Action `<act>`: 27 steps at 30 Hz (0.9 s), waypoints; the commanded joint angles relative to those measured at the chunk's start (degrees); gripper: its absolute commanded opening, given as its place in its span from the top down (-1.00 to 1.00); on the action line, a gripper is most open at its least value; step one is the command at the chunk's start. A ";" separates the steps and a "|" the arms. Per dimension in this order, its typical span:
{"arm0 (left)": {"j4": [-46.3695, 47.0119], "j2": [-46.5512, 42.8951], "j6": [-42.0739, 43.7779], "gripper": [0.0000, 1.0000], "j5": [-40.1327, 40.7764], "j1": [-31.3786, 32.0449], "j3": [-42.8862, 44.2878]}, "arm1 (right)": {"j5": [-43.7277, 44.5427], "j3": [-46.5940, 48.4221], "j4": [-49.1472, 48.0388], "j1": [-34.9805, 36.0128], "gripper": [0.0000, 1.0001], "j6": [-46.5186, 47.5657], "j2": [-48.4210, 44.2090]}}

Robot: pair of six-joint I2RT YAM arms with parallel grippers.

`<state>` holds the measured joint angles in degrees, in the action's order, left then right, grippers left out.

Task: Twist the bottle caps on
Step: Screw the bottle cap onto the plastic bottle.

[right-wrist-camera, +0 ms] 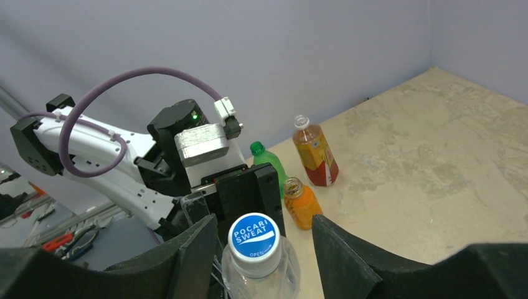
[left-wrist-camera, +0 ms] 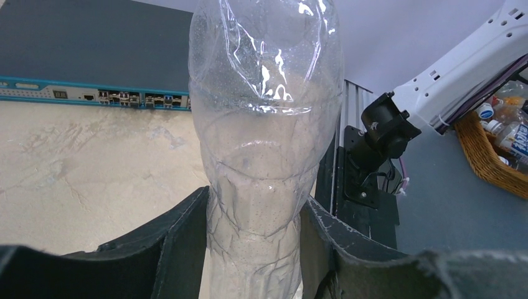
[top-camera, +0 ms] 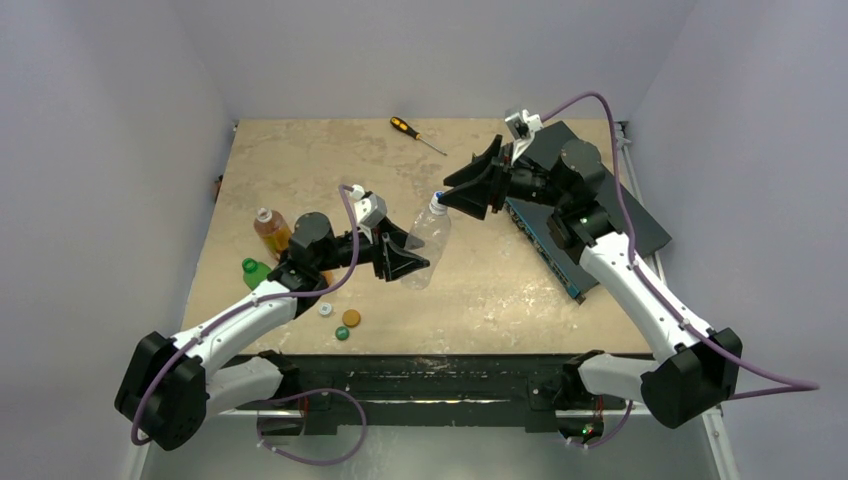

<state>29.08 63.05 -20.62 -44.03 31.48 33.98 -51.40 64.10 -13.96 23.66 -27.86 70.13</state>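
My left gripper [top-camera: 405,265] [left-wrist-camera: 254,215] is shut on the crumpled lower body of a clear bottle [top-camera: 425,245] [left-wrist-camera: 264,124], which it holds tilted above the table. A blue-topped white cap [right-wrist-camera: 253,235] [top-camera: 437,199] sits on the bottle's neck. My right gripper [top-camera: 455,198] [right-wrist-camera: 264,224] stands open around that cap, with a gap on each side, wider on the right. Loose white [top-camera: 325,309], orange [top-camera: 351,318] and dark green [top-camera: 342,333] caps lie on the table near the left arm.
An amber bottle with a red label [top-camera: 270,230] [right-wrist-camera: 315,156], a green bottle [top-camera: 255,272] [right-wrist-camera: 268,165] and a small orange bottle [right-wrist-camera: 302,202] stand uncapped at the left. A screwdriver [top-camera: 415,133] lies at the back. A network switch [top-camera: 590,215] [left-wrist-camera: 93,62] sits at the right.
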 commanded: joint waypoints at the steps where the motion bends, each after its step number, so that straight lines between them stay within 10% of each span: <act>1: 3.68 0.35 -1.21 1.00 -1.59 -0.47 2.06 | -2.16 -0.46 -2.59 0.58 -0.21 -0.36 -0.72; 27: 5.30 2.11 -1.85 1.00 2.33 -0.46 2.07 | 1.48 -0.24 4.88 2.35 0.40 2.64 0.04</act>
<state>30.61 64.77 -21.98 -44.47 31.51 33.98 -50.98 63.51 -12.84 25.19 -26.96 70.15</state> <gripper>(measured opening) 0.479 0.366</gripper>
